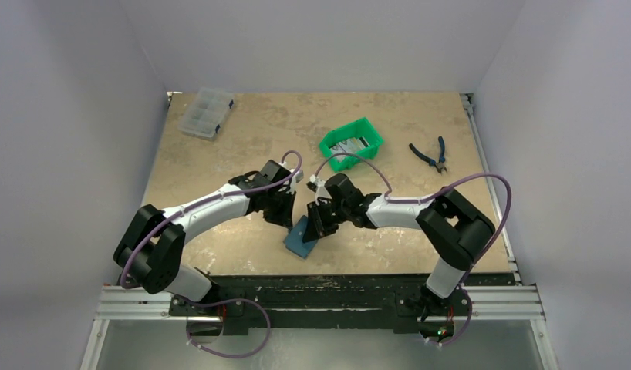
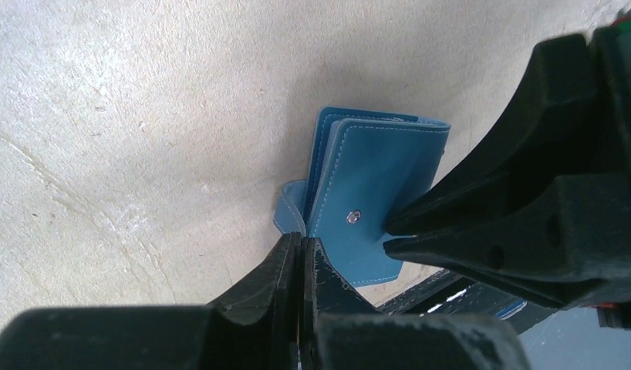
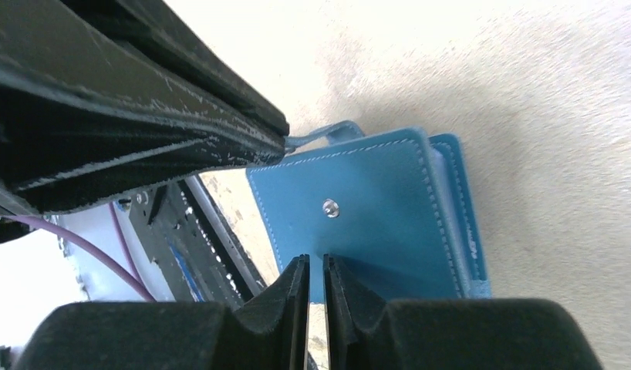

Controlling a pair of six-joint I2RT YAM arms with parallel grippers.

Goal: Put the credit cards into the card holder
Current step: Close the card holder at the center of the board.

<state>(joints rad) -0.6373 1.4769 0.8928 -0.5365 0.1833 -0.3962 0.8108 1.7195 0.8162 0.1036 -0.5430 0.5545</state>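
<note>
Although the left gripper is pinching the card holder (image 1: 299, 239), no card has gone in yet. The holder lies near the front edge of the tabletop (image 1: 220, 154). The left gripper (image 2: 301, 245) is closed tight on its small strap (image 2: 288, 210). The right gripper (image 3: 316, 266), fingers almost together, is over the face of the cover. The snap stud (image 2: 353, 216) is bare, so the strap looks undone, but the cover lies folded over. The credit cards (image 1: 349, 145) sit in the green bin (image 1: 370, 137), well apart. Judged remaining: open the holder, fetch cards, slide them in.
</note>
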